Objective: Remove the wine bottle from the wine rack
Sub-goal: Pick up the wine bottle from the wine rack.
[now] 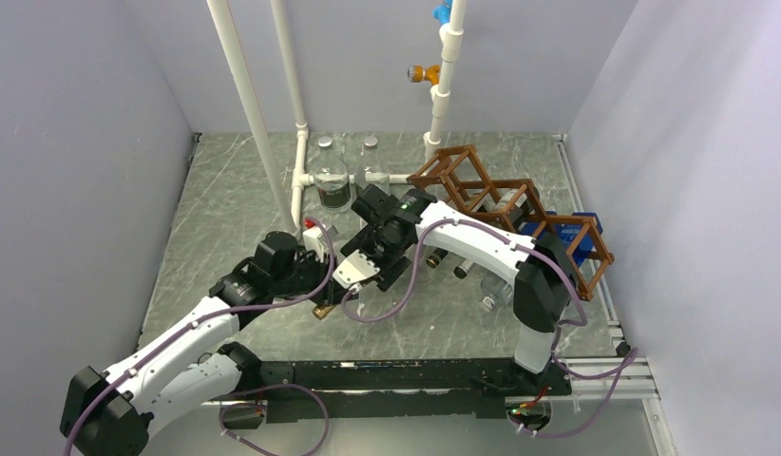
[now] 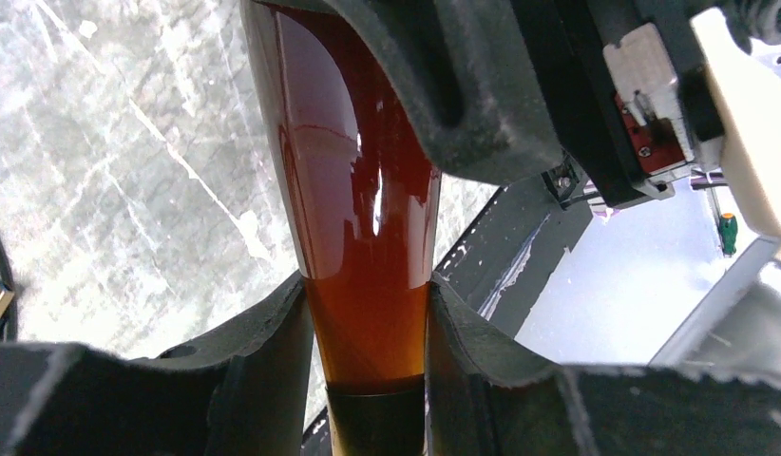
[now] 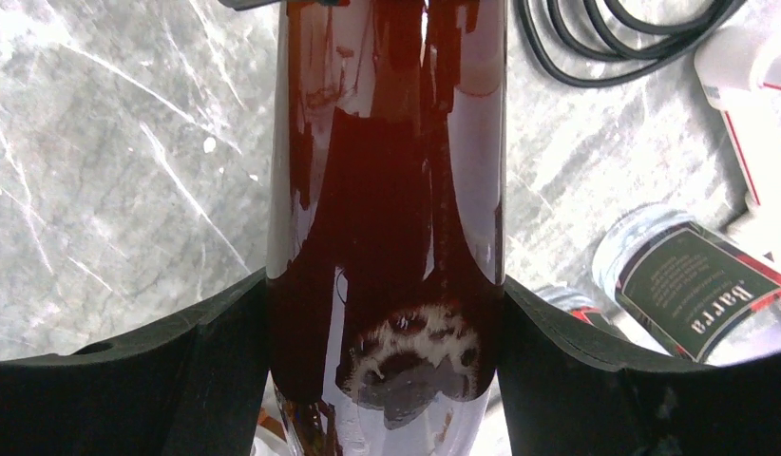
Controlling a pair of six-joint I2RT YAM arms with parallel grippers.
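Observation:
The wine bottle (image 2: 363,209) is dark red-brown glass, held off the wine rack (image 1: 520,204) above the marble floor between both arms. My left gripper (image 2: 368,332) is shut on its narrow amber neck just above the dark capsule. My right gripper (image 3: 387,332) is shut on the wider body (image 3: 387,190). In the top view the two grippers, left (image 1: 315,296) and right (image 1: 360,285), meet at mid-table and hide most of the bottle. Only its gold-capped end (image 1: 322,311) shows there. The reddish-brown wooden rack stands at the back right.
Other bottles (image 1: 463,269) poke out of the rack's lower cells, and one with a dark label (image 3: 691,285) stands near my right gripper. Two clear jars (image 1: 330,176) and white pipes (image 1: 249,104) stand at the back. Black cable (image 3: 605,38) lies on the floor.

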